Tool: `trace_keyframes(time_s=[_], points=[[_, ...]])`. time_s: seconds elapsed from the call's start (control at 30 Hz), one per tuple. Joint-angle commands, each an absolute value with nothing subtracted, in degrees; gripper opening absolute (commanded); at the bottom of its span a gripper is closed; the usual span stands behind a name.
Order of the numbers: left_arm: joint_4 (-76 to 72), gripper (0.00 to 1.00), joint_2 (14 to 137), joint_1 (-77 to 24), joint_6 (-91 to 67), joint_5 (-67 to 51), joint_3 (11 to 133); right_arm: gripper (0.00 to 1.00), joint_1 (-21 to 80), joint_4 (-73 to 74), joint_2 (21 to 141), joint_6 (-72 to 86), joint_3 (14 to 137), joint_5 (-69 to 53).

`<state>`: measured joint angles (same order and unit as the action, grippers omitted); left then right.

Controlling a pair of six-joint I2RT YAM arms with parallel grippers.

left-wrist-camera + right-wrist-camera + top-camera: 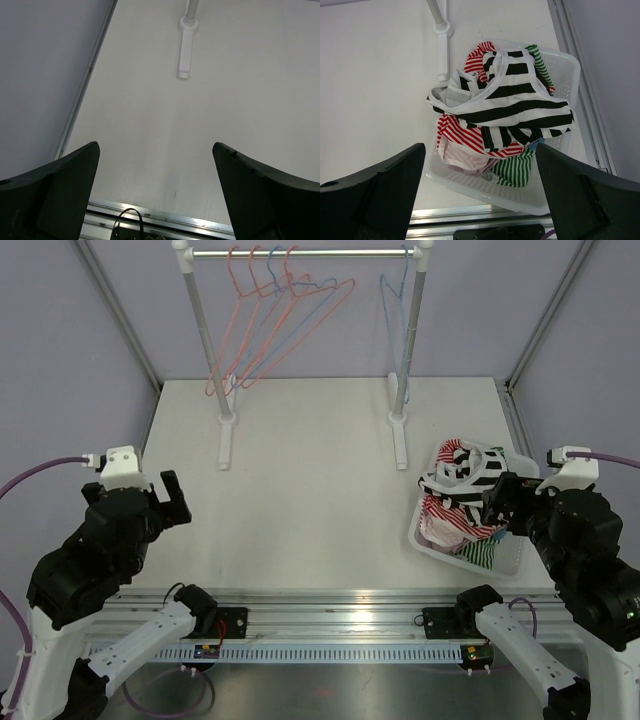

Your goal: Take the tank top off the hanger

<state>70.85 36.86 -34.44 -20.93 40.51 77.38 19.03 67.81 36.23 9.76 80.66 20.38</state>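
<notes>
The left pincer [155, 149] and the right pincer [480, 147] both stand wide apart, holding nothing. The striped tank top [510, 92] lies piled in the basket [568, 70], and the hangers [288, 295] look bare. If the right pincer dips, it might snag clothes and tip the basket.

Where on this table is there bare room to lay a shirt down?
The broad bare stretch of table in front of the clothes rack, from the left edge across to the laundry basket, is free. The right side is crowded: the basket overflows with striped tank tops.
</notes>
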Motion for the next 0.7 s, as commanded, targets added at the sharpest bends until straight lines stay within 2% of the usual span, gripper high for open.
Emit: trace_keyframes(time_s=[0.0,0.67], points=[[72.07,0.99,36.04,-34.19,-19.78,42.01,76.11,0.99,19.16,67.68,35.77,8.79,81.48,21.62],[66.62,0.99,33.93,-34.19,-18.11,41.66,73.83,1.00,19.16,65.30,35.42,9.14,78.40,20.74]])
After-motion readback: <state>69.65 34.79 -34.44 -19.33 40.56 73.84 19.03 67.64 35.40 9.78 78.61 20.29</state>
